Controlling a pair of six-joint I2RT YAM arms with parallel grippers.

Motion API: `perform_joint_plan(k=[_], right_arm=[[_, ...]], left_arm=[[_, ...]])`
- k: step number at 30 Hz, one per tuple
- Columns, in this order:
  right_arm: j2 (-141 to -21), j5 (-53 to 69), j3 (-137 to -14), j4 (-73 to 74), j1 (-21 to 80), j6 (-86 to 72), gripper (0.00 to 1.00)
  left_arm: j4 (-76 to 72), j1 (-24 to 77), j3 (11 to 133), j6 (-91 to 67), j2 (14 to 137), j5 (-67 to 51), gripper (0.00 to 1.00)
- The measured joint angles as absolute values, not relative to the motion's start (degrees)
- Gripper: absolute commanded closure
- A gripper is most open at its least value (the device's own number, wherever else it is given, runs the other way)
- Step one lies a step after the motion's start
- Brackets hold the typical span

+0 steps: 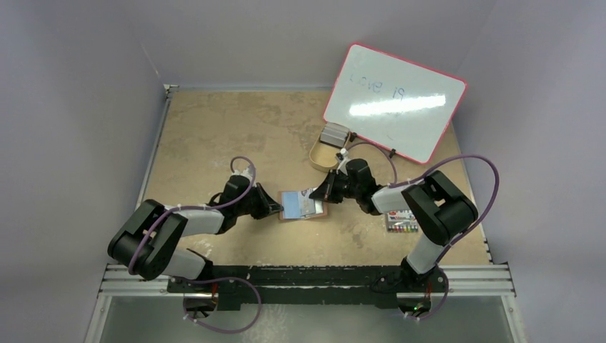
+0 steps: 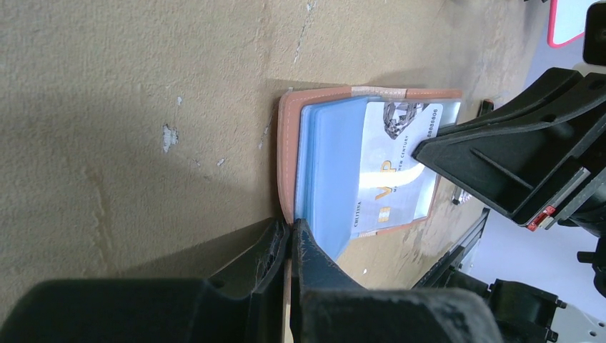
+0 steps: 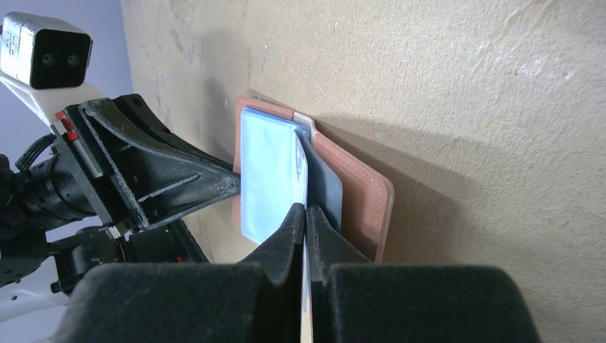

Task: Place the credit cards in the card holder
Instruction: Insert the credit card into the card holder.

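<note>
The reddish-brown card holder (image 1: 288, 216) lies open at the table's middle, with light blue plastic sleeves (image 2: 332, 164) inside. My left gripper (image 1: 275, 209) is shut on the holder's left leather edge (image 2: 287, 143), as the left wrist view (image 2: 291, 229) shows. My right gripper (image 1: 319, 194) is shut on a whitish credit card (image 2: 396, 164) that lies partly in among the sleeves. In the right wrist view (image 3: 306, 211) this card (image 3: 302, 175) is edge-on, between the sleeves (image 3: 268, 171) and the holder's right flap (image 3: 364, 200). More greyish cards (image 1: 334, 133) sit in the tan tray.
A tan oval tray (image 1: 319, 154) stands behind the holder. A pink-rimmed whiteboard (image 1: 396, 100) leans at the back right. A pack of coloured markers (image 1: 402, 221) lies by the right arm. The two grippers face each other closely across the holder.
</note>
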State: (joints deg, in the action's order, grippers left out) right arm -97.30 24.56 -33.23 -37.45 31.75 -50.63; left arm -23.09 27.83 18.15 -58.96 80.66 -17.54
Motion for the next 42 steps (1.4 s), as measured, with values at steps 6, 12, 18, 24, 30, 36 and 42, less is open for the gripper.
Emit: perform_joint_plan(k=[6,12,18,24,30,36,42], right_arm=[[-97.3,23.5,-31.9,-39.4,31.7,-51.7,1.00],[-97.3,23.0,-31.9,-39.1,31.9,-51.9,1.00],[-97.4,22.4,-32.1,-38.7,32.8,-52.2,1.00],[-97.4,21.5,-32.5,-37.5,33.3,-53.4,1.00],[-97.2,20.4,-32.6,-35.6,33.4,-53.8,1.00],[-95.9,19.4,-33.8,-32.1,33.8,-53.2,1.00],[-93.6,18.7,-34.0,-28.6,33.8,-52.2,1.00]], left_arm=[[-23.7,27.9,17.9,-59.0,80.7,-17.5,1.00],[-23.8,28.0,17.9,-59.2,80.7,-17.5,1.00],[-23.9,28.2,17.9,-59.2,80.7,-17.5,1.00],[-23.9,28.3,17.9,-59.2,80.7,-17.3,1.00],[-23.9,28.6,17.9,-59.2,80.7,-17.1,1.00],[-23.9,29.0,17.9,-59.5,80.7,-16.2,1.00],[-24.1,29.4,17.9,-60.3,80.7,-15.2,1.00]])
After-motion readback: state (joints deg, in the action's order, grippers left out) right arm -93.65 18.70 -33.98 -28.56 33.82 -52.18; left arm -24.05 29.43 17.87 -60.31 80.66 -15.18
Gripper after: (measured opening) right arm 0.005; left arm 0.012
